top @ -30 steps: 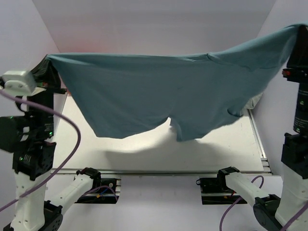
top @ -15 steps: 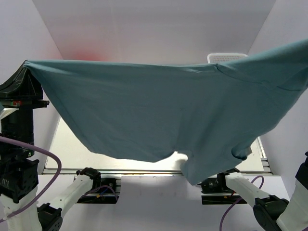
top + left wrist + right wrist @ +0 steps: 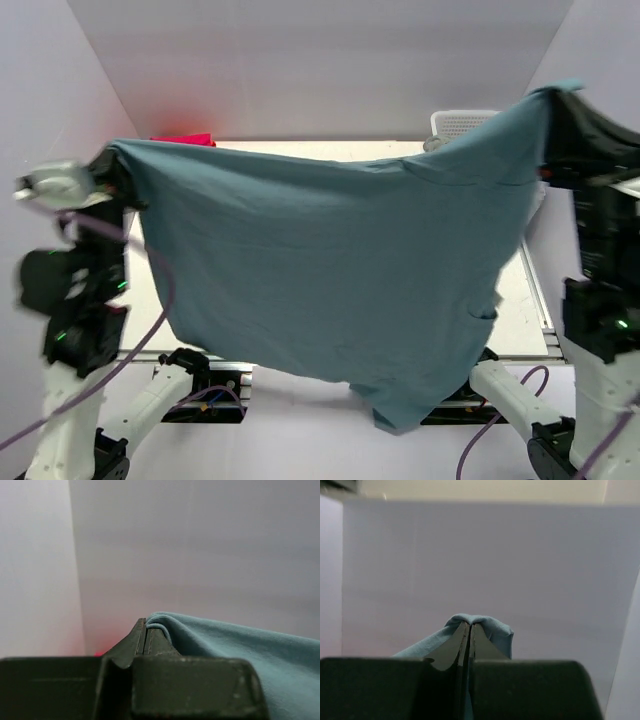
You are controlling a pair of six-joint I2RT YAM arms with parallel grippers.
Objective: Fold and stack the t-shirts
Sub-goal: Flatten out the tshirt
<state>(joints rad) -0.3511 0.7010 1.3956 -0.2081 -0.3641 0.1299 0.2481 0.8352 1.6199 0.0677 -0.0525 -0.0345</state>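
Left side first. My left gripper (image 3: pixel 112 158) is clamped tight on one corner of the teal t-shirt (image 3: pixel 330 260), and the wrist view shows cloth bunched over the closed tips. Behind it a red-pink cloth (image 3: pixel 183 138) lies at the far left of the table (image 3: pixel 300 148).

Middle: the shirt hangs in the air between my two arms, spread broad. Its lower edge sags unevenly and droops past the near table edge toward my bases. None of it seems to rest on the table. A white basket (image 3: pixel 462 122) peeks over its upper edge, far right.

My right gripper (image 3: pixel 556 100) is also pinched shut on a fold of the same shirt, and sits higher than the left.

Step, as I judge it — spreading the shirt before laying it flat to fold. Next move calls for levelling both hands, holding the cloth taut, and lowering it forward onto the table so it lands smooth, with no tucked sleeve.
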